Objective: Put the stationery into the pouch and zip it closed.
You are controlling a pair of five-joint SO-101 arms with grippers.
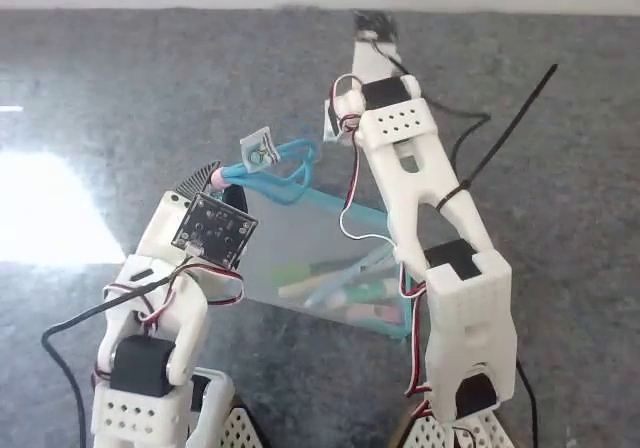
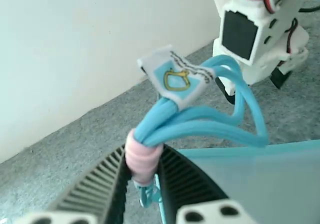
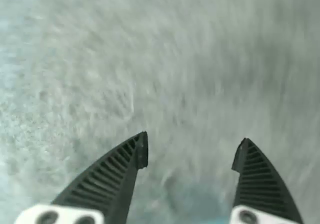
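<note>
Grey speckled table [image 1: 100, 88], white wall behind. The see-through pouch [image 1: 300, 238] lies toward the near edge between the two arms, with the pens [image 1: 335, 283] inside. The left gripper [image 2: 143, 164] is pinching the pink zipper pull [image 2: 141, 151] where the blue cord [image 2: 210, 129] bunches. The right gripper [image 3: 192, 149] is spread wide over bare table. The pouch looks light and floppy, so I'd pin the fabric while dragging the pull.

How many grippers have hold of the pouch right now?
1. The left gripper is shut on the pink sleeve around the blue cord of the pouch; the right gripper is open above the table, holding nothing.
</note>
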